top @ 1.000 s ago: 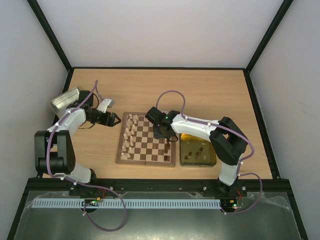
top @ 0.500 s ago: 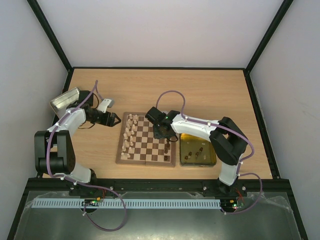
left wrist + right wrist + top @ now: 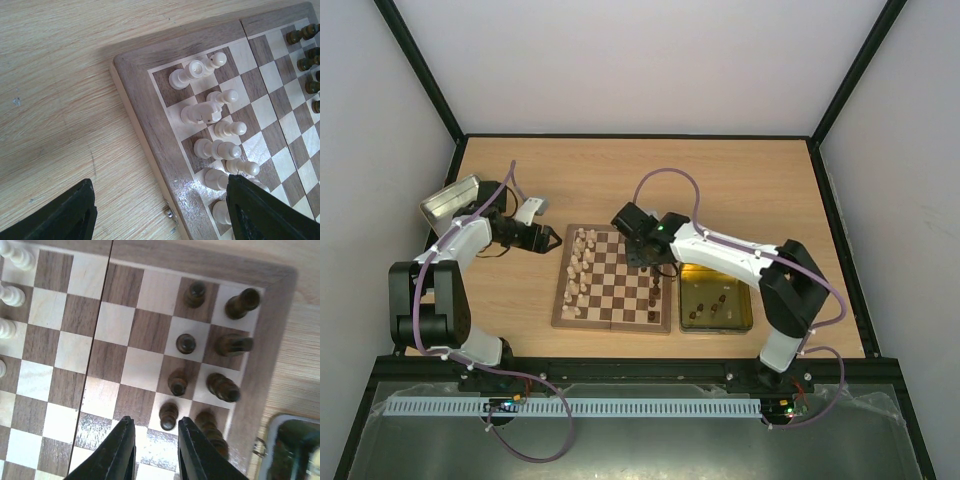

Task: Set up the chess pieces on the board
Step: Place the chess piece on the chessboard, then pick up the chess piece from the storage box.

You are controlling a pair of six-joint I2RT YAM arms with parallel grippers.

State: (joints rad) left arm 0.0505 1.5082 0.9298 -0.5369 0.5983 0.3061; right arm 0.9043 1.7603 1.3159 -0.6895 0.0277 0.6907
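Note:
The board (image 3: 613, 278) lies mid-table. Cream chess pieces (image 3: 580, 266) stand in two columns on its left side and show in the left wrist view (image 3: 210, 110). Dark chess pieces (image 3: 656, 292) stand along its right side and show in the right wrist view (image 3: 186, 343). My right gripper (image 3: 156, 442) hovers over the board's right part, open and empty, with a dark pawn (image 3: 169, 415) just ahead of the gap. My left gripper (image 3: 165, 215) is wide open and empty, low over the board's left border (image 3: 150, 115); in the top view it (image 3: 549, 240) sits just left of the board.
A yellow-gold tin (image 3: 745, 300) holding several dark pieces lies right of the board. A silver tin (image 3: 450, 198) lies at the far left beside the left arm. Black frame rails and white walls bound the table.
My right arm has shifted: its wrist moved slightly toward the far side and its elbow swung right. The left arm and the pieces have not visibly moved.

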